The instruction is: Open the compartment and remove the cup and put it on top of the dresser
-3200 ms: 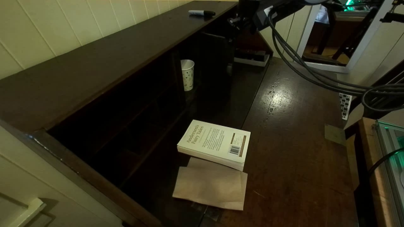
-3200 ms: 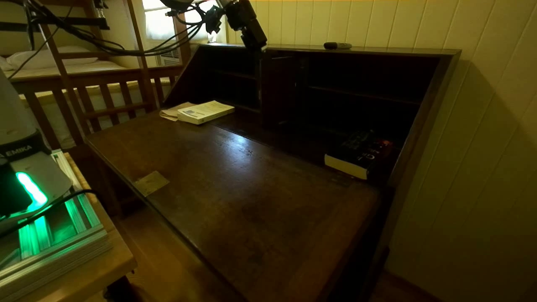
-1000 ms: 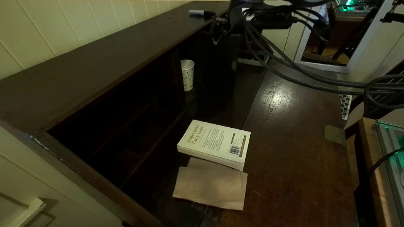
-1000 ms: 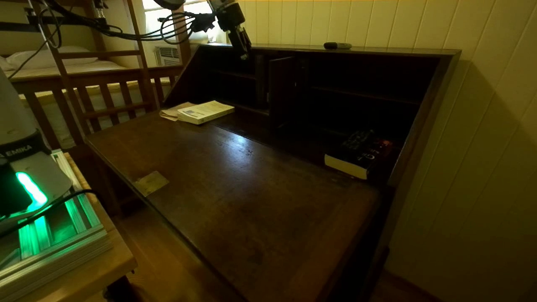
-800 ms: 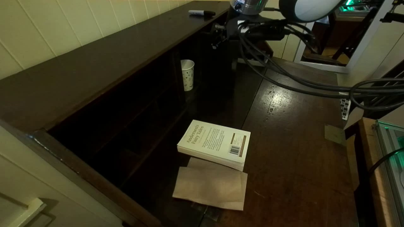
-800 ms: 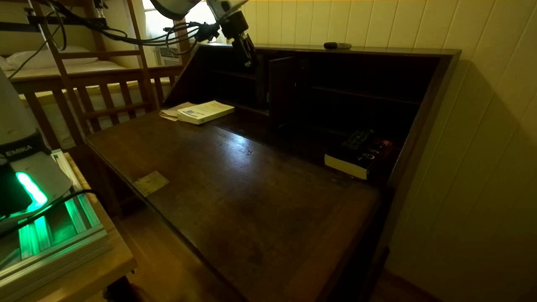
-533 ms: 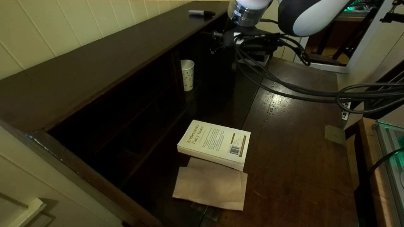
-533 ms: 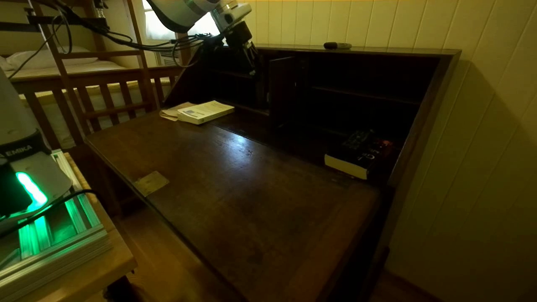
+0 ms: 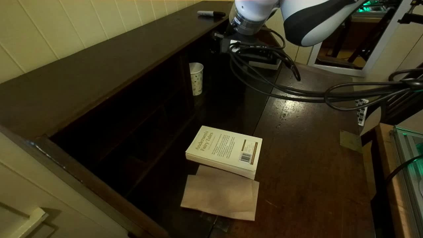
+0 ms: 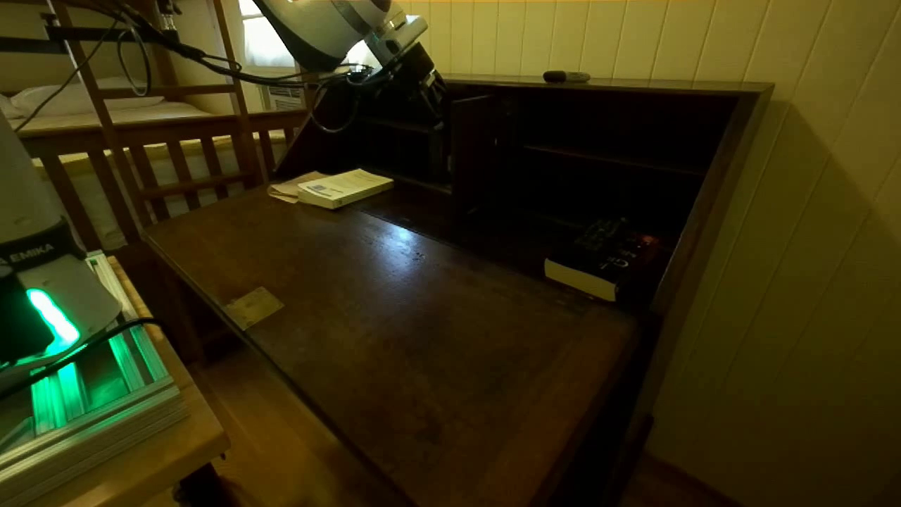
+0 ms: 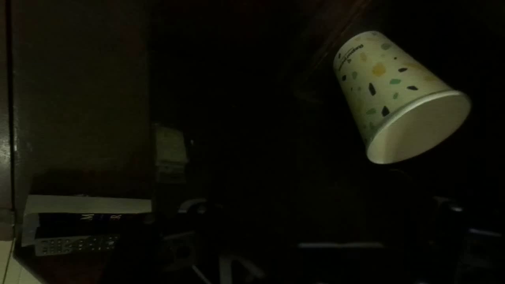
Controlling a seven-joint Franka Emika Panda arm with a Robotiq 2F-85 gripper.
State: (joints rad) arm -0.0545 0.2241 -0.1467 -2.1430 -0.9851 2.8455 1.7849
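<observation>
The door (image 10: 473,155) of the compartment (image 9: 201,100) stands swung out, so the opening step looks done; the step under way appears to be the reach for the cup (image 9: 196,81), which is inside that compartment, not yet gripped. In an exterior view it stands upright at about 7 o'clock from the hand (image 9: 214,43), its 9 o'clock edge cut off by a partition (image 9: 186,77). The wrist view shows the fingers (image 11: 193,206) spread wide, nothing between them, with the cup ahead of the gap toward 1 o'clock. Whether the hand touches the door is too dark to tell.

The next move likely calls for shifting toward the cup until it sits between the fingers, then a soft squeeze, since its side looks like thin paper and could buckle. After that the cup should come out past the door before rising to the top of the dresser (image 9: 109,67), where a marker (image 9: 211,14) lies.

The cup is pale, flecked with black, green and ochre, and tapers from a rolled rim to a narrower base. In the wrist view its mouth faces 5 o'clock, and small dark lettering near the base is hardly legible.
</observation>
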